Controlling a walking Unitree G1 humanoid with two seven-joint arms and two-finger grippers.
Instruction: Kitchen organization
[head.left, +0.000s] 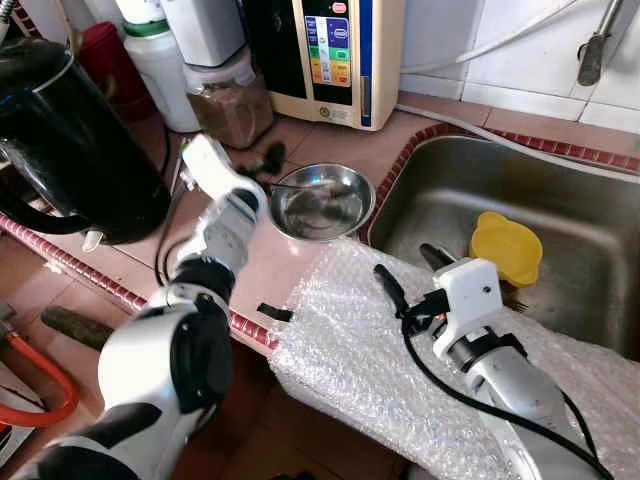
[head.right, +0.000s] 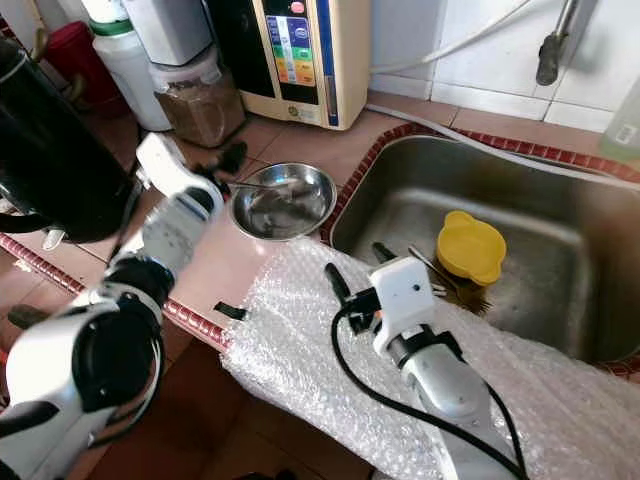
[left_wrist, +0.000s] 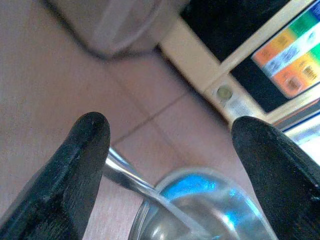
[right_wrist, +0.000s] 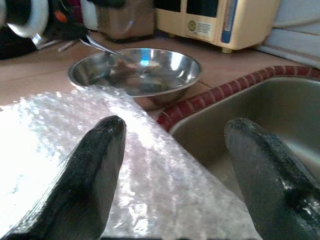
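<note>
The left tool (head.left: 262, 160), open and empty, straddled what looked like a spoon handle (left_wrist: 125, 172) at the bowl (head.left: 322, 200); closing came next. The right tool (head.left: 410, 275) hung open nearby.

Your left gripper (head.left: 262, 160) reaches forward from a bent silver arm, its fingers spread apart. Your right gripper (head.right: 356, 266) extends forward too, black fingers (right_wrist: 95, 165) parted wide.
</note>
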